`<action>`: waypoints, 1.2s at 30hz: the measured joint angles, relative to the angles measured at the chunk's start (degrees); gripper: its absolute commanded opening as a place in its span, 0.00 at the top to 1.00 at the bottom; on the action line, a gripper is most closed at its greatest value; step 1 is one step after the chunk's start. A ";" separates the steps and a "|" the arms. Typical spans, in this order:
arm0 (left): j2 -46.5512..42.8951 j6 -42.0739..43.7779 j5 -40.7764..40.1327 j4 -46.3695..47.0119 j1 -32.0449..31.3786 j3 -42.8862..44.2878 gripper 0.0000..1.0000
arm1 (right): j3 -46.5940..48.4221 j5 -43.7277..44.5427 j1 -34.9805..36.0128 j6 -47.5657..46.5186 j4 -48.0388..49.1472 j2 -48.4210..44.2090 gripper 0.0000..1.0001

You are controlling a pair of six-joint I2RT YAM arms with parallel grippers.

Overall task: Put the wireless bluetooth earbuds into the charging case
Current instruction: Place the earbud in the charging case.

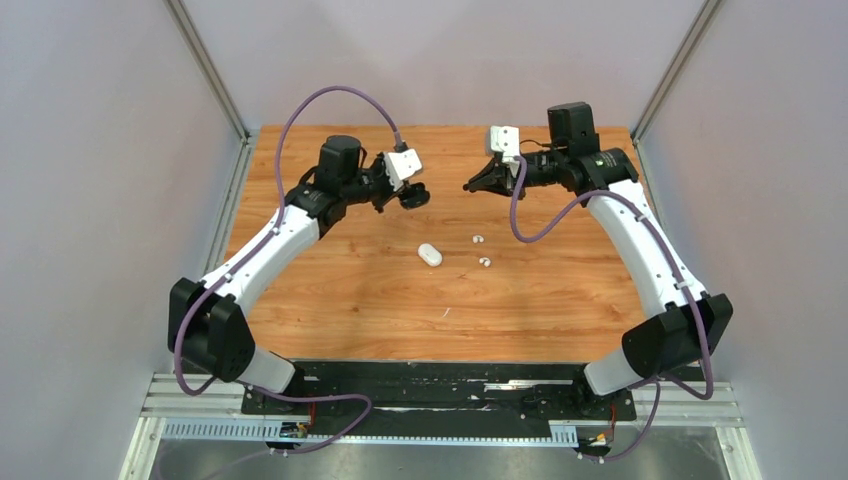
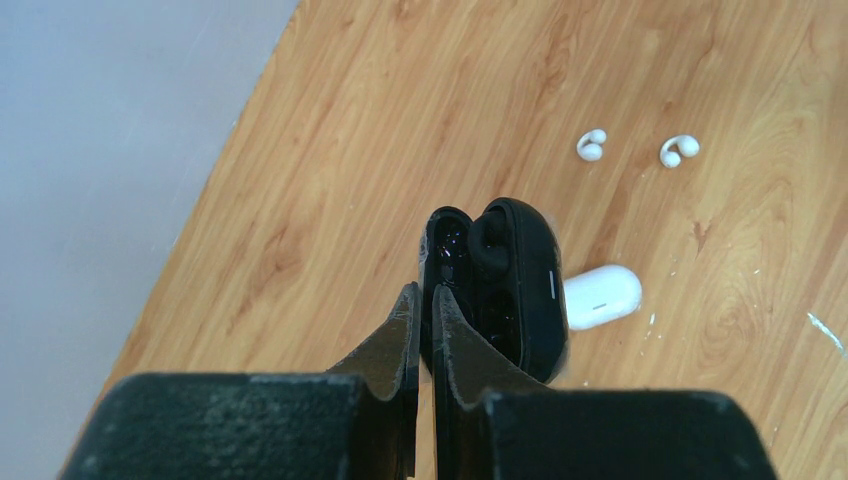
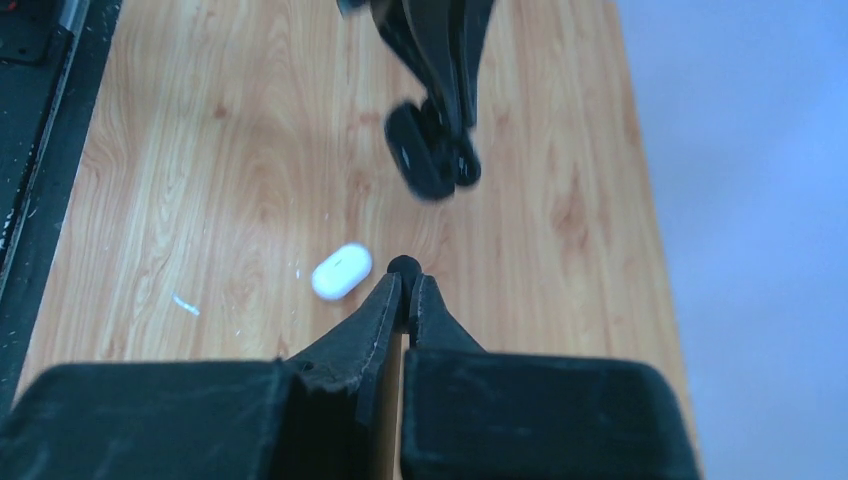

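My left gripper [image 1: 413, 195] [image 2: 425, 300] is shut on the lid of an open black charging case [image 2: 510, 285], held above the table; one black earbud [image 2: 488, 250] sits in it. My right gripper [image 1: 470, 186] [image 3: 405, 281] is shut on a second black earbud [image 3: 403, 266], a short way right of the case [image 3: 430, 152]. A shut white case [image 1: 430, 255] [image 2: 600, 296] [image 3: 341, 271] lies on the wood below. Two white earbuds [image 1: 477, 239] [image 1: 485, 262] lie just right of it, but above it in the left wrist view [image 2: 591, 145] [image 2: 678, 150].
The wooden table top [image 1: 350, 300] is walled by grey panels [image 1: 100, 150] left, right and behind. A black rail [image 1: 440, 385] with the arm bases runs along the near edge.
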 measured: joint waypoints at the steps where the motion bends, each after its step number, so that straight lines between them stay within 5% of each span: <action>1: 0.59 0.31 0.46 0.04 -0.13 0.55 1.00 | 0.90 -0.85 0.52 -0.90 -0.02 -0.52 1.00; 18: 0.17 10.23 6.34 13.51 -6.05 -3.98 1.00 | 4.90 -5.49 6.75 4.35 5.16 6.25 1.00; 36: -4.90 9.14 8.96 17.03 -6.16 -5.53 1.00 | 4.90 -5.03 9.84 2.62 6.16 6.29 1.00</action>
